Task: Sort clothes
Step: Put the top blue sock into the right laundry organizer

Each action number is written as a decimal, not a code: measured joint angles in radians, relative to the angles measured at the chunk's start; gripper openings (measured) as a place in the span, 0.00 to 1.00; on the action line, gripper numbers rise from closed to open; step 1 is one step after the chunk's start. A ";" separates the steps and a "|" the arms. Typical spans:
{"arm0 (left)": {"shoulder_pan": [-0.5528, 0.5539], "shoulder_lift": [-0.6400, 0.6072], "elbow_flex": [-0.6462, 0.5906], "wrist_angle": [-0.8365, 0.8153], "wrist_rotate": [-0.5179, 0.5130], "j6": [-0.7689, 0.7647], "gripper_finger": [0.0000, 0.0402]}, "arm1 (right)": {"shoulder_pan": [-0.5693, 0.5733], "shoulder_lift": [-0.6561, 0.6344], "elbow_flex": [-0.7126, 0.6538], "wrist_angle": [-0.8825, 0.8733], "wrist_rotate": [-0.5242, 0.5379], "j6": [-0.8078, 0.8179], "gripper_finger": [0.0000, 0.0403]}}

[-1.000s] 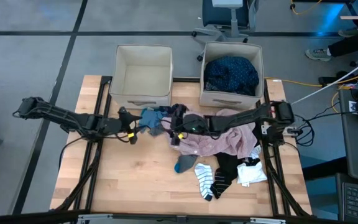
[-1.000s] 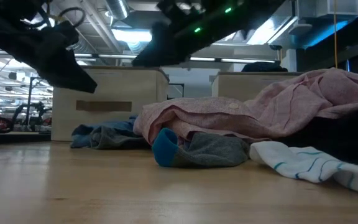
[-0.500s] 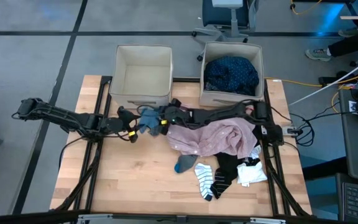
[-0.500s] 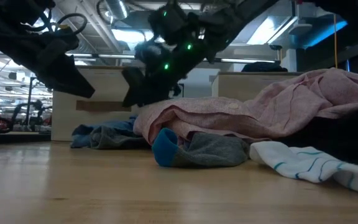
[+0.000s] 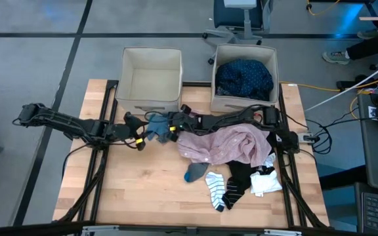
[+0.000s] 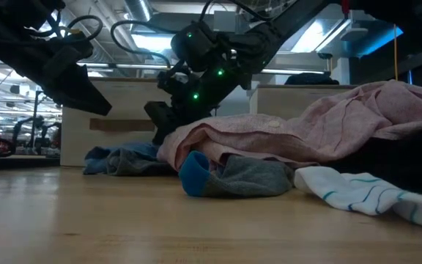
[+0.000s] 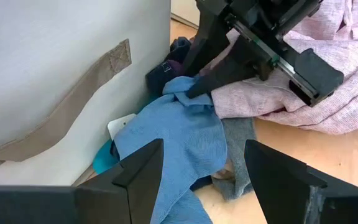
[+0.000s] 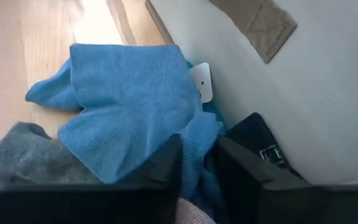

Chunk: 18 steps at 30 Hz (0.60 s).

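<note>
The clothes lie in a heap on the table's right half: a pink shirt (image 5: pixel 225 144), a black piece (image 5: pixel 241 174), striped socks (image 5: pixel 220 190), a white sock (image 5: pixel 266 182) and a grey sock with a teal toe (image 5: pixel 194 172). A blue cloth (image 5: pixel 155 126) lies crumpled against the left bin's front wall. My right gripper (image 8: pixel 197 171) reaches across the pink shirt and is shut on this blue cloth (image 8: pixel 123 93). Just left of the cloth, my left gripper (image 7: pixel 204 180) hovers open above the table and touches nothing. My right gripper pinches a raised fold of the blue cloth (image 8: pixel 199 140) between its two fingers, on the side of the cloth nearest the pink shirt. The fingers (image 7: pixel 201 78) slant down at it from the table's right side. The rest of the cloth lies slack on the table.
Two beige bins stand at the far edge: the left one (image 5: pixel 151 98) is empty, the right one (image 5: pixel 243 101) holds a navy dotted top (image 5: pixel 243 77). A dark piece with a label (image 8: pixel 263 149) and a grey cloth (image 8: pixel 23 155) lie beside the blue cloth. Bare wood spans the near left.
My right gripper has gone toward the table's left edge and down, from above the pink shirt to the blue cloth by the left bin, tipping and rolling as it went. The clothes lie as before.
</note>
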 joint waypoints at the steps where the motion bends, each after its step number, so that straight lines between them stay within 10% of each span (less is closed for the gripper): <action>1: 0.000 0.000 0.000 0.000 0.000 0.000 0.54 | 0.000 0.000 0.000 0.000 0.000 -0.011 0.14; 18: 0.000 0.000 0.000 0.001 0.001 -0.006 0.54 | 0.107 -0.210 -0.001 -0.087 0.204 -0.208 0.03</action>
